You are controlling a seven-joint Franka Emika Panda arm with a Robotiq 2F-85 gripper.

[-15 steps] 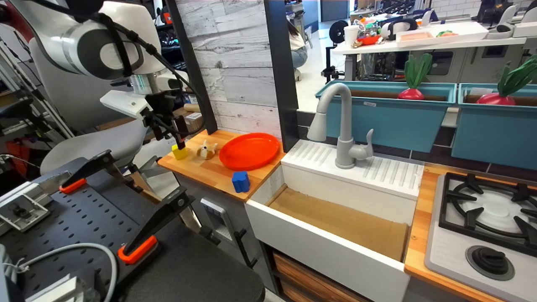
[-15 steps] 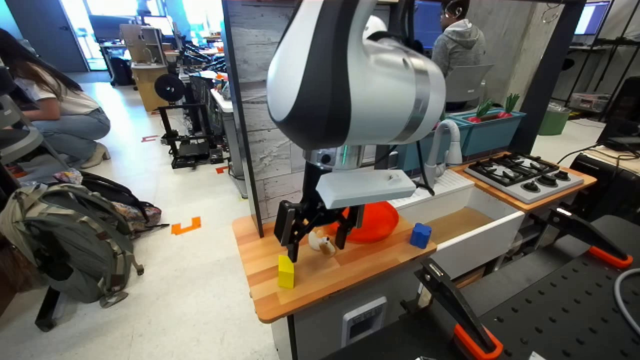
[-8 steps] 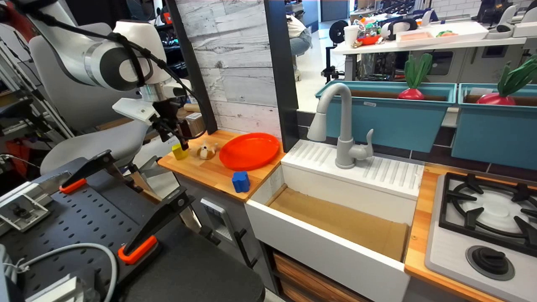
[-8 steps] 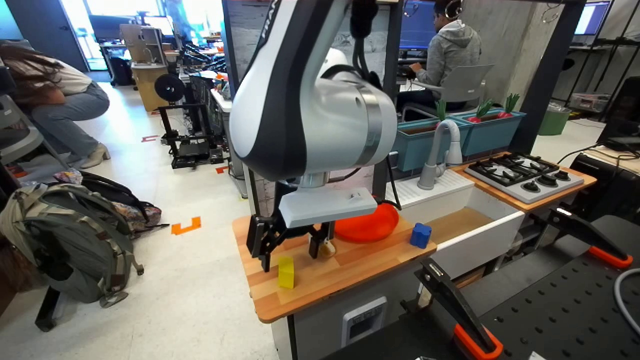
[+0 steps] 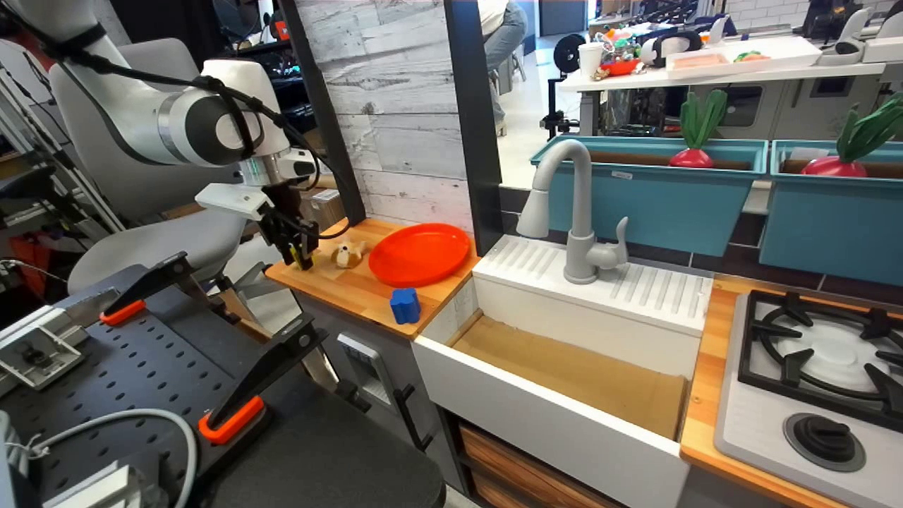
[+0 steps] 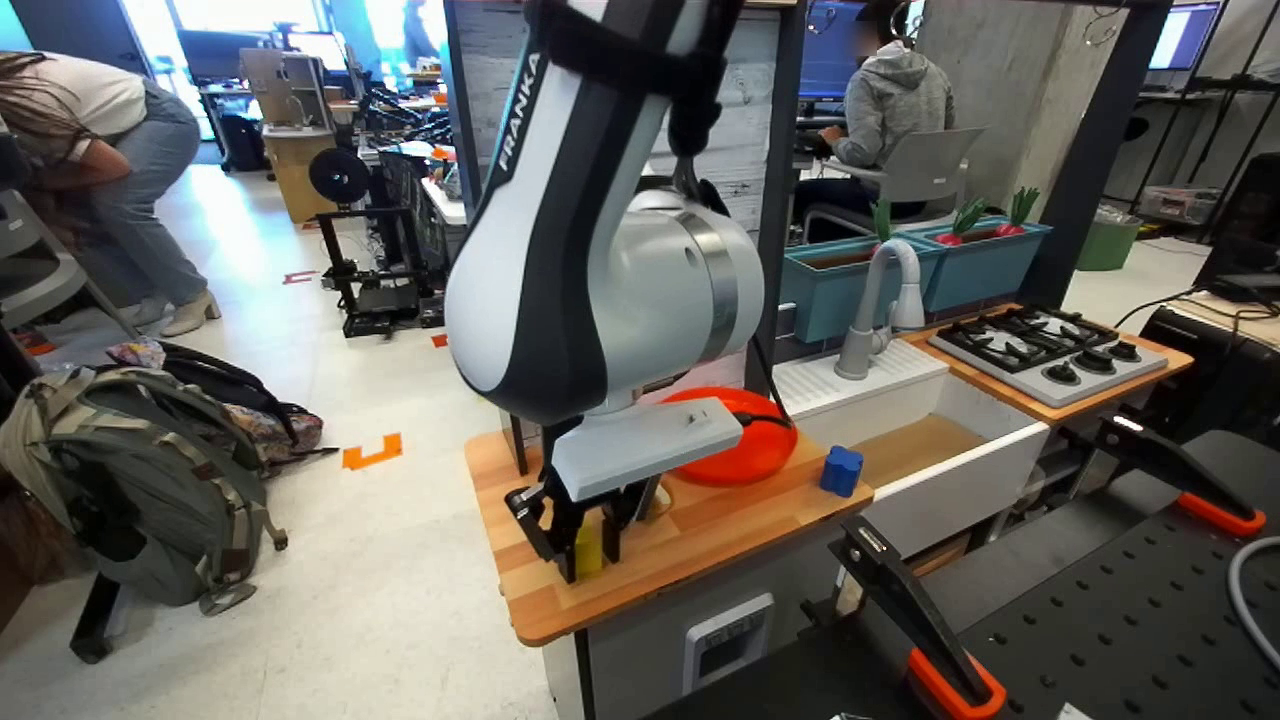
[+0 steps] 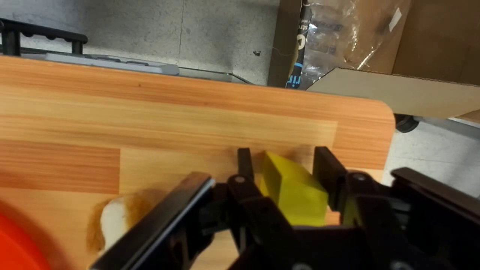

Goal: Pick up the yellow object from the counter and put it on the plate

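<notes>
It was a robotics lab, partly a mock kitchen: a robot arm point(image 6: 620, 280) hung left of a cardboard-lined sink point(image 6: 960, 500), faucet point(image 6: 857, 345) and stove point(image 6: 1050, 352); in an exterior view, a 3D printer point(image 6: 388, 299) stood far left, a perforated board point(image 6: 1130, 620) near right.

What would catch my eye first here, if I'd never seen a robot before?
Probably the big white-and-black robot arm, towering over the wooden counter in an exterior view. Next, the round orange-red plate, lying on that counter near the sink in both exterior views. Last, the small yellow block, between the two fingers of the black gripper in the wrist view.
</notes>
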